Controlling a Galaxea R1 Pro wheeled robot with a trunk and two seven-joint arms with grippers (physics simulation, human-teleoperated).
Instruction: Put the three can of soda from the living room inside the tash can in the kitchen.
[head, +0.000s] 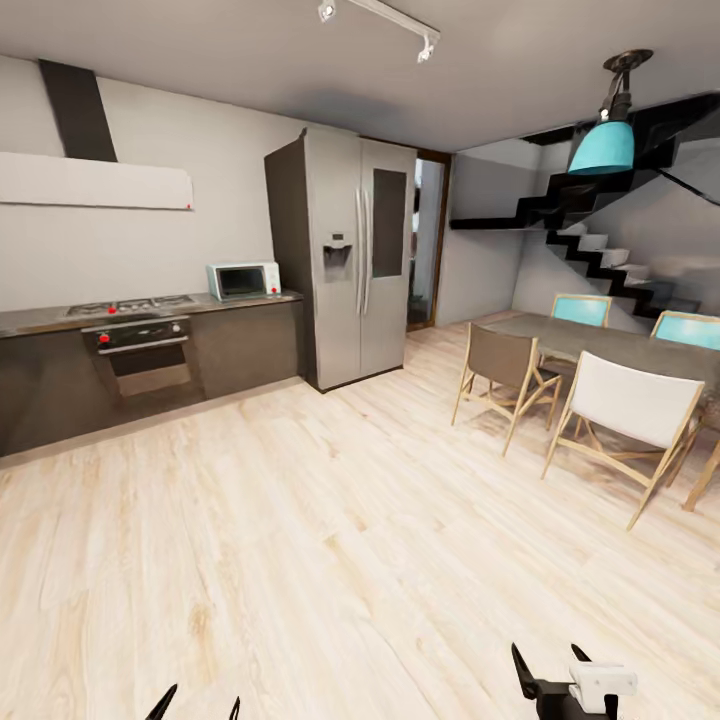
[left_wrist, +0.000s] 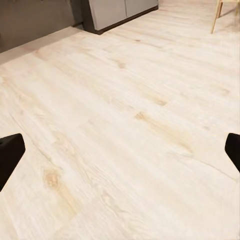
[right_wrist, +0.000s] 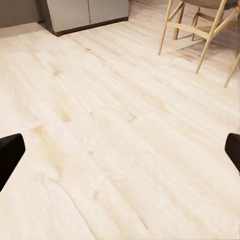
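I am in the kitchen, facing its dark countertop (head: 40, 320) across a wide light wood floor (head: 330, 520). The cans of soda and the tash can are out of view. My left gripper (head: 198, 708) pokes up at the head view's lower edge, open, and the left wrist view shows its black fingers (left_wrist: 9, 152) spread wide over bare planks. My right gripper (head: 552, 672) sits low on the right, also open. In its wrist view the fingers (right_wrist: 9, 152) hold nothing between them.
Along the back wall stand a built-in oven (head: 140, 350), a pale microwave (head: 243, 280) and a tall steel fridge (head: 355, 260). A dining table (head: 620, 345) with wooden chairs (head: 505, 365) fills the right side, with stairs (head: 600, 260) behind. A doorway (head: 428, 245) opens beside the fridge.
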